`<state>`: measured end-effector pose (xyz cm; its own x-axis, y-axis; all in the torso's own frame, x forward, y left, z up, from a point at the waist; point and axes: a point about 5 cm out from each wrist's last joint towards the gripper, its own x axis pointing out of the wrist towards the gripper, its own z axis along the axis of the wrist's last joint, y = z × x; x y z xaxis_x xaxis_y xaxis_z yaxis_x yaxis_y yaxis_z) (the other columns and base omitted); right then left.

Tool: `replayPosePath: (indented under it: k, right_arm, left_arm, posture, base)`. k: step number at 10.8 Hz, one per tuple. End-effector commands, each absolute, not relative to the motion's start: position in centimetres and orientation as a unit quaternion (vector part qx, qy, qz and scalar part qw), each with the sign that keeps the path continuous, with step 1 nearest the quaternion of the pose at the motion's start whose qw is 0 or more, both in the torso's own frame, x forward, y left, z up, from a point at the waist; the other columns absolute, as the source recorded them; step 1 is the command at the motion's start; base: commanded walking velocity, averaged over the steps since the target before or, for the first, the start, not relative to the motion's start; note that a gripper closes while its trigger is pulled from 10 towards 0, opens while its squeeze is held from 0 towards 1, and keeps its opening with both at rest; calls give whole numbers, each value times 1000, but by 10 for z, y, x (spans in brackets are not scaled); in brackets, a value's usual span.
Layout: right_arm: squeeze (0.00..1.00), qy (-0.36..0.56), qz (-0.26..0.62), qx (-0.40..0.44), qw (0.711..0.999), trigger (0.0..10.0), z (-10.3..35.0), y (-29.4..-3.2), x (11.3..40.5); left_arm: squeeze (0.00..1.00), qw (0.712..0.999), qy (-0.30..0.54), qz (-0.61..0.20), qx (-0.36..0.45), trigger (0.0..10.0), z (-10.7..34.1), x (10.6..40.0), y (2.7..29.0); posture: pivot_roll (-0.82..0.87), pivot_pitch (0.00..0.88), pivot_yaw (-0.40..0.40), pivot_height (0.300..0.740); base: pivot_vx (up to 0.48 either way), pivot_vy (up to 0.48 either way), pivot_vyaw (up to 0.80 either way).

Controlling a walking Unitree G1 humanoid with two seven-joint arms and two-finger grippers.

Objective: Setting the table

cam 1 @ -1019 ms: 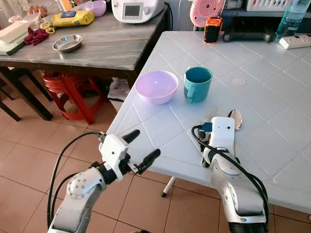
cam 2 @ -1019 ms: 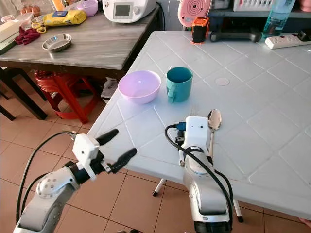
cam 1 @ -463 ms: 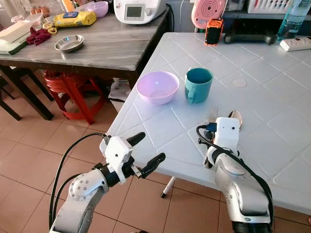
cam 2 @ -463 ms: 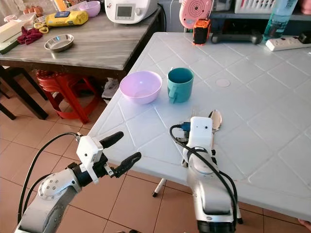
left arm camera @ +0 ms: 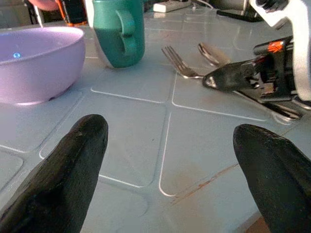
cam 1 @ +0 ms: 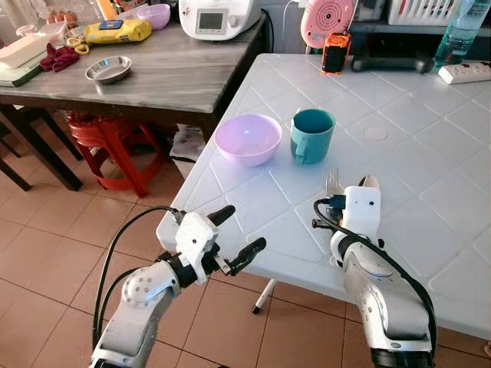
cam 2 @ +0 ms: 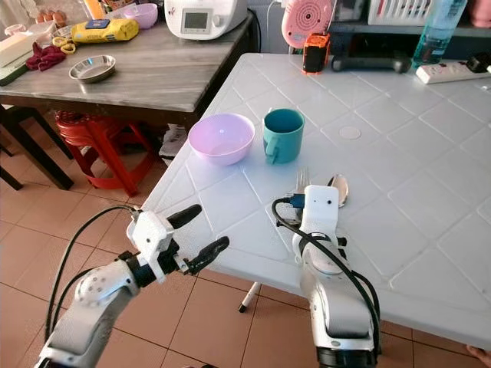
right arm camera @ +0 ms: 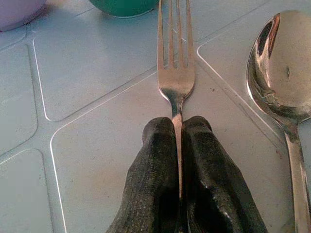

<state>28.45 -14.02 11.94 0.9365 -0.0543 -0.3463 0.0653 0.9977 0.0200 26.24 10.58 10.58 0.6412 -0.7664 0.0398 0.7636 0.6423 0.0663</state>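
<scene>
On the white table [cam 1: 430,115] a lilac bowl [cam 1: 248,138] and a teal mug [cam 1: 311,133] stand side by side near the left edge. Nearer to me, a fork [right arm camera: 175,63] lies flat with its tines toward the mug, and a spoon [right arm camera: 284,68] lies just to its right. My right gripper [right arm camera: 177,127] is shut on the fork's handle, low on the tabletop. My left gripper [cam 1: 245,228] hangs open at the table's near left corner, level with the edge, with nothing between its fingers [left arm camera: 73,165].
A wooden table [cam 1: 169,73] to the left carries a steel dish [cam 1: 107,69], a yellow pack [cam 1: 116,31] and a white appliance [cam 1: 219,15]. A red stool [cam 1: 115,142] stands beneath it. An orange-black device [cam 1: 334,52], a power strip [cam 1: 464,72] and a bottle [cam 1: 460,31] line the white table's far side.
My left gripper has come right toward the table's corner. The fork's tines now show clear beyond my right wrist, beside the spoon.
</scene>
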Motion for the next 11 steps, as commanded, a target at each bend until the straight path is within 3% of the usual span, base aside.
replayPosePath:
  k: [1, 3, 4, 6, 11]
  right_arm:
    - [0, 286, -25, 19, 958, 0, 76, -139, 269]
    - [0, 255, -13, 26, 967, 0, 84, -135, 274]
    - [0, 196, 8, 17, 980, 0, 100, -129, 279]
    - [0, 88, 82, -57, 991, 0, 133, -115, 275]
    - [0, -76, 77, -107, 988, 235, 181, -113, 280]
  left_arm:
    - [0, 908, -30, -416, 31, 10000, 104, 264, 109]
    - [0, 916, -45, -397, 32, 10000, 103, 269, 110]
    - [0, 925, -58, -373, 36, 10000, 107, 273, 113]
    - [0, 958, -95, -270, 21, 10000, 125, 291, 127]
    - [0, 993, -75, -62, 68, 10000, 125, 321, 157]
  posture:
    - [-85, 119, 118, 740]
    - [-82, 116, 115, 740]
    - [-79, 115, 114, 740]
    - [-81, 109, 108, 740]
    - [-97, 90, 97, 740]
  base:
    - [0, 0, 0]
    - [0, 0, 0]
    - [0, 0, 0]
    - [0, 0, 0]
    - [0, 0, 0]
